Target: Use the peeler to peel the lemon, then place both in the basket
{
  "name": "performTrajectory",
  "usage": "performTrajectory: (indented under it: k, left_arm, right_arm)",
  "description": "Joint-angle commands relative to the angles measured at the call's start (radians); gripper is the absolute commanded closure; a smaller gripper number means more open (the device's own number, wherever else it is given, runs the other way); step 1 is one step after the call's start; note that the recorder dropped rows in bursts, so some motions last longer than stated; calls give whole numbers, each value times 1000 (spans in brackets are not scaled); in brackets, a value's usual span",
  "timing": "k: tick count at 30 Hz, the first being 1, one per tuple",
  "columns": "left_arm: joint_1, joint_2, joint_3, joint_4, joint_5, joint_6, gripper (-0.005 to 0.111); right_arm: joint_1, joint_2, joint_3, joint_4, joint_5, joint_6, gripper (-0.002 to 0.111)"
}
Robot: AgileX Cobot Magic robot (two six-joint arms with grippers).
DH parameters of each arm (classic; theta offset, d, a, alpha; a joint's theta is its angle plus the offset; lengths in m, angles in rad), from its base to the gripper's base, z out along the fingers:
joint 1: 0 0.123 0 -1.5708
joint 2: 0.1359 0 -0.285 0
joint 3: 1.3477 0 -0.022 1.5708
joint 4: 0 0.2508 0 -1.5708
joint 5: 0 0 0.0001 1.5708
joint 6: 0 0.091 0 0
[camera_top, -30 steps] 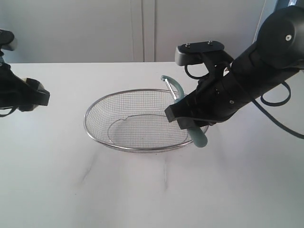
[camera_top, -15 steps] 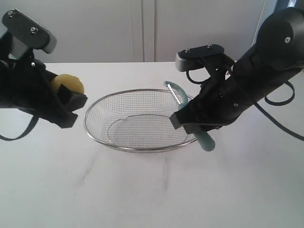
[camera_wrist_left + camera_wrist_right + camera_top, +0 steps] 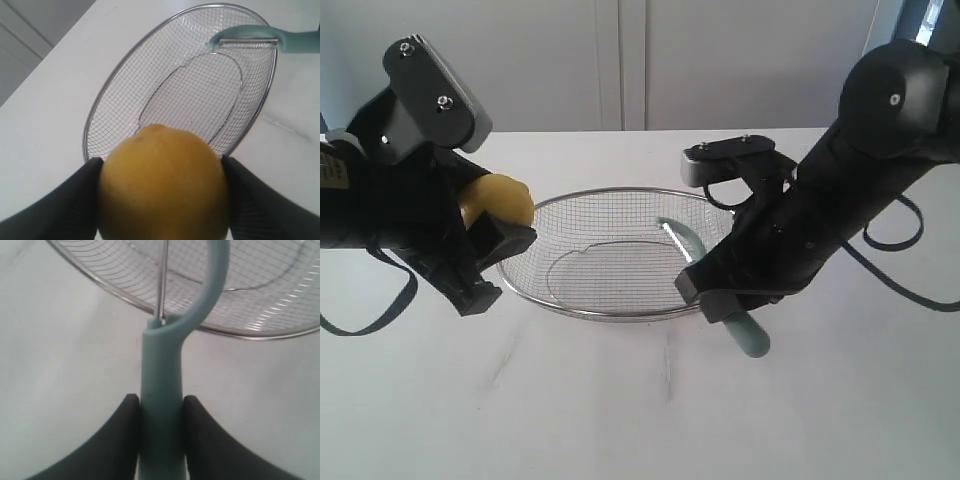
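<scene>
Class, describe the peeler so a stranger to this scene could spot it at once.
Start at the wide oval silver wire-mesh basket on the white table. At its right rim in the exterior view, the black right gripper holds a slim pale teal plastic peeler, curved head over the mesh. Nothing else is teal; the lemon is round and yellow.

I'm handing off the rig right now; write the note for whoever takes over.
Left gripper: shut on the lemon, held up beside the basket rim.
Right gripper: shut on the peeler handle, head over the basket.
Basket: on the table, nothing lying in it.
Done: both items picked up.
To do: peeling (no peeled patch visible), then both into the basket.
</scene>
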Motion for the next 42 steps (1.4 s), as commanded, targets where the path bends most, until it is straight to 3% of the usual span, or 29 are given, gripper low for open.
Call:
performTrajectory:
  k: [1,8,13,42]
  left_arm:
    - [-24,-13,-4,-10,-2,2,107]
    - [-84,-13,-4,-10,-2,2,107]
    - [-84,-13,-4,-9,-3,2,107]
    - [-84,30,31,-15,-109,-17,107]
  right_arm:
    - [-3,17,3,178,21,-166,108]
    - [-3,36,3,298,51,-249,108]
    - [-3,94,3,440,93,-328,108]
    - [-1,113,3,589,170,-414,108]
